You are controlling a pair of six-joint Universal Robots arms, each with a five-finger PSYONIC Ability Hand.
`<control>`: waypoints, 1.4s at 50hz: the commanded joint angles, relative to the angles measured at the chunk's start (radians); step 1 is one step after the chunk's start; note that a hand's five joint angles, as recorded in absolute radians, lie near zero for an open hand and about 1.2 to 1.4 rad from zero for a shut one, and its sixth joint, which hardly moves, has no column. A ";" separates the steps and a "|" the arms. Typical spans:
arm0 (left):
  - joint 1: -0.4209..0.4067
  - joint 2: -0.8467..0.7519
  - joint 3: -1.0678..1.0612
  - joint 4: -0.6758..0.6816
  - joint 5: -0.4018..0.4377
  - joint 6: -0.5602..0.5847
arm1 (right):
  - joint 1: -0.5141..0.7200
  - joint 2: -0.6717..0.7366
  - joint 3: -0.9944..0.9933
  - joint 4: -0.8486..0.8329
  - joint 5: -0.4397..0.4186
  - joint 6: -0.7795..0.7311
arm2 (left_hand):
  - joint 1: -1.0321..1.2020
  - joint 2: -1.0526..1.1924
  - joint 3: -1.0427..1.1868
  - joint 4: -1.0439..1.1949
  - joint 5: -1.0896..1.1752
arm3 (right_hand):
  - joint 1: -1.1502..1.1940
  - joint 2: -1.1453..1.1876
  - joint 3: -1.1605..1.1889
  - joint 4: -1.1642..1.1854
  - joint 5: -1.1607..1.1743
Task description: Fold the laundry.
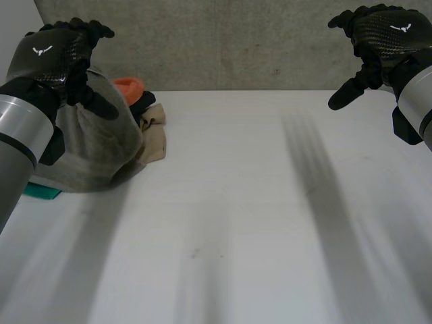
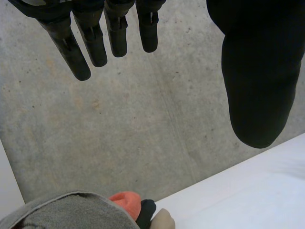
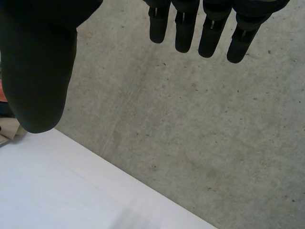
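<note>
A heap of laundry lies at the table's far left: a grey garment (image 1: 101, 145) on top, with orange (image 1: 128, 85), black (image 1: 143, 102) and beige (image 1: 154, 135) pieces behind and beside it. My left hand (image 1: 57, 54) hovers high above the heap, fingers (image 2: 90, 43) straight and apart from the thumb, holding nothing. The grey garment (image 2: 66, 212) and orange piece (image 2: 126, 201) lie below its fingertips. My right hand (image 1: 381, 40) hangs raised at the far right, fingers (image 3: 205, 33) straight, empty.
A teal cloth (image 1: 40, 192) peeks from under the grey garment at the left edge. The white table (image 1: 256, 216) stretches bare across the middle and right. A grey concrete floor shows beyond the table's far edge.
</note>
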 commanded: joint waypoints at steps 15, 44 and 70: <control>0.084 -0.283 0.230 0.130 -0.003 0.168 | 0.005 0.012 0.000 0.000 -0.001 -0.005 | -0.096 -0.104 -0.100 -0.104 -0.100 | -0.097 -0.095 -0.105 -0.104 -0.099; 0.187 -0.718 0.528 0.398 0.163 0.612 | 0.008 0.051 0.013 0.000 -0.010 -0.013 | 1.126 1.118 1.122 1.118 1.121 | -0.097 -0.095 -0.105 -0.104 -0.099; -0.364 -0.568 0.305 0.027 -0.102 0.023 | -0.008 0.037 -0.003 0.008 -0.013 -0.040 | 1.126 1.118 1.122 1.118 1.121 | -0.097 -0.095 -0.105 -0.104 -0.099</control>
